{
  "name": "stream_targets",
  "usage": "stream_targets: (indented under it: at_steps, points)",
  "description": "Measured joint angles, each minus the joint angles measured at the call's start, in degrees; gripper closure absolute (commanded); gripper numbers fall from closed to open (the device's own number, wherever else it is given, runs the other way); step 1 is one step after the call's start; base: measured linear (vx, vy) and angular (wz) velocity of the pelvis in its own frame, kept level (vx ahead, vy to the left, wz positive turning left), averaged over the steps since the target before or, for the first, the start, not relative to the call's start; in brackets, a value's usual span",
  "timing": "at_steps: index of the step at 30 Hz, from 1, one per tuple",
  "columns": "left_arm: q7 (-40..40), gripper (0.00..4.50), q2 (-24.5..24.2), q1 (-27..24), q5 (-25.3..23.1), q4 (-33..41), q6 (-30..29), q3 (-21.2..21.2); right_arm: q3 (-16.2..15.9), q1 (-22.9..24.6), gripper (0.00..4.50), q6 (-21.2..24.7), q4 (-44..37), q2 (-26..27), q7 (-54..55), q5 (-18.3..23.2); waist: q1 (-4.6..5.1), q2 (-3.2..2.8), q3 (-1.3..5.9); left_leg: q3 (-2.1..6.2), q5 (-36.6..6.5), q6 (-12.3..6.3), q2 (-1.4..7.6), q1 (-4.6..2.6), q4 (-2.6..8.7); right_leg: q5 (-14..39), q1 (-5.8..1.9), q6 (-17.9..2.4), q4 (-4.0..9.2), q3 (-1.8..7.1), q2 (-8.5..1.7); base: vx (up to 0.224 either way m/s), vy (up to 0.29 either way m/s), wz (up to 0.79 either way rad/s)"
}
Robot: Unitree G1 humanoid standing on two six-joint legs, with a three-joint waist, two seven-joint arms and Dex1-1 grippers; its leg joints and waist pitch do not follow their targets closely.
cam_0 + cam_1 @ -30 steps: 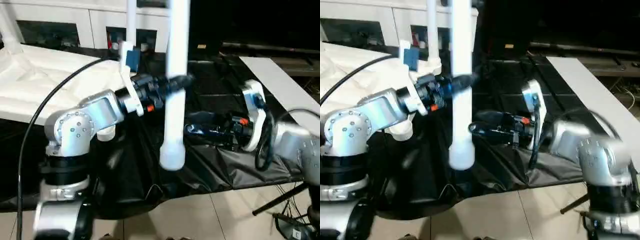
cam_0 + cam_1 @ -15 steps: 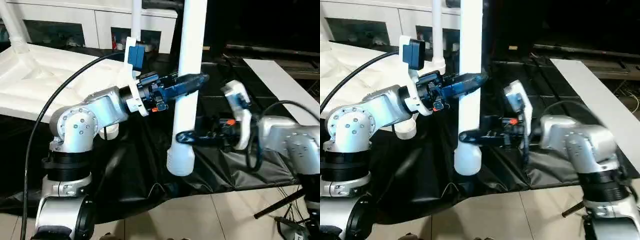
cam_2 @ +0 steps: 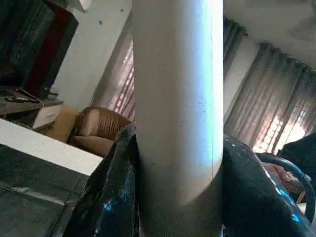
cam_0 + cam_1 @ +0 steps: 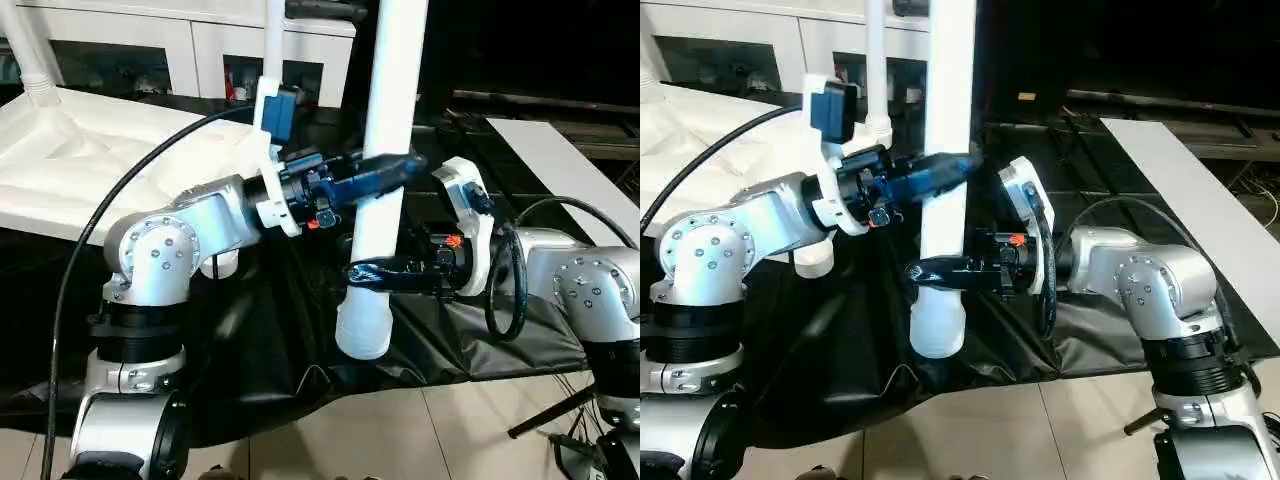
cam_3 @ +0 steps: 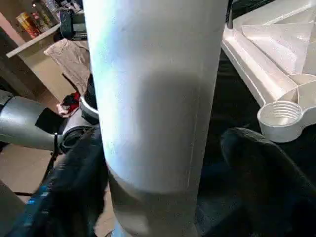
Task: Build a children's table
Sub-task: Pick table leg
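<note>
No readable writing or brand is seen on the parts. The tabletop lies at the left on black sheeting, and a white leg is held upright, grasped by the left gripper. Lower on the leg, the right gripper is placed around it; whether it is clenched cannot be told.

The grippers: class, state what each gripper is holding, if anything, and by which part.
The left gripper clamps the upright white table leg around its shaft. Lower down, near the wide end, the right gripper has its fingers around the same leg without visibly pressing it.
</note>
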State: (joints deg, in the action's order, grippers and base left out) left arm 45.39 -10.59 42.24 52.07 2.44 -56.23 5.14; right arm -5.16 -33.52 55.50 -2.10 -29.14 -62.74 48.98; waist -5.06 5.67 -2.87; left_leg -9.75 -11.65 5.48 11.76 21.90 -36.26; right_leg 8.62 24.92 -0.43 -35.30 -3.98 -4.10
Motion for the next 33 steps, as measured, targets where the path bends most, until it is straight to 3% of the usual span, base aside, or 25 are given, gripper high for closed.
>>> stream_targets:
  at_steps: [16,22,24,27,33]
  points:
    - [0.12,2.65,0.15,0.00,-0.09,-0.12,0.51,-0.62,-1.43,0.01,2.48,0.19,-0.03,0.41,-2.22,-0.02,-0.03,0.00,0.00,0.00,0.02,0.02,0.00,0.01,0.00,-0.01,0.00,0.00,-0.02,0.00,0.00,0.000,0.000,0.00]
    - [0.09,2.65,0.03,0.00,-0.08,-0.13,0.51,-0.61,-1.43,0.02,2.63,0.08,-0.14,0.54,-2.19,-0.09,-0.04,0.00,0.00,0.00,0.04,0.04,0.00,0.00,0.00,-0.01,0.00,0.00,-0.04,0.00,0.00,0.000,0.000,0.00]
    - [-0.12,1.95,0.11,0.00,0.08,-0.13,0.33,-0.49,-1.42,0.03,2.63,0.05,-0.14,0.76,-2.10,-0.08,-0.04,0.00,0.00,0.00,0.05,0.06,0.00,0.00,0.00,-0.02,0.00,0.00,-0.05,0.00,0.00,0.000,0.000,0.00]
    - [-1.11,1.93,0.56,0.03,1.02,-0.33,-0.47,0.14,-1.44,0.16,2.64,0.11,-0.13,0.97,-1.97,-0.04,-0.07,0.00,0.00,0.01,0.06,0.08,0.01,0.00,0.00,-0.02,0.00,0.00,-0.05,0.00,0.00,0.000,0.000,0.00]
    - [-2.44,1.27,-0.30,0.06,2.32,-0.98,-2.99,1.32,0.15,2.30,2.64,0.23,-2.23,1.31,-0.22,0.70,-0.11,0.00,0.00,0.01,0.10,0.13,0.01,0.00,0.00,-0.07,0.00,-0.08,-0.08,-0.01,-0.01,0.000,0.000,0.00]
